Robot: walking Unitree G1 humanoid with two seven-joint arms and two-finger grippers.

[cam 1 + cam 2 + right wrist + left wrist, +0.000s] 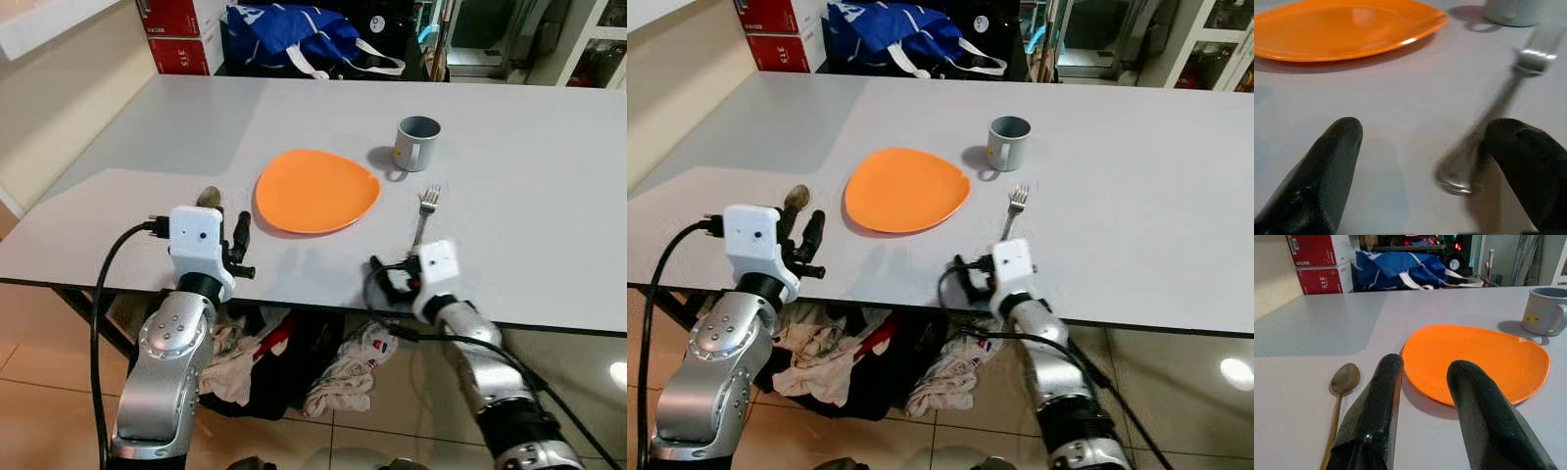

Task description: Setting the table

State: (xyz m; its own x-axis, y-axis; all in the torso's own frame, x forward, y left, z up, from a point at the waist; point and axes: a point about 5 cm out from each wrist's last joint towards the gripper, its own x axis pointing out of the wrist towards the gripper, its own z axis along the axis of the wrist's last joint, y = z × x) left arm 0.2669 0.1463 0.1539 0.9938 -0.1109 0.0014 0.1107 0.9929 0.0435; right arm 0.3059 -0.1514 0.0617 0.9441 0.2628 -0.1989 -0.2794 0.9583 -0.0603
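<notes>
On the pale grey counter (549, 196) we see a silver metal fork (425, 211) lying right of the flat orange plate (315, 190), its long axis running from the near edge toward the far edge, tines pointing away toward the grey ceramic mug (416, 143). Its handle end is blurred beside one finger of our right claw (1425, 161), which is spread wide with nothing between its fingers. A bronze-coloured spoon (1342, 391) lies left of the plate, bowl pointing away, handle cut off. Our left claw (1425, 396) hovers spread beside it.
</notes>
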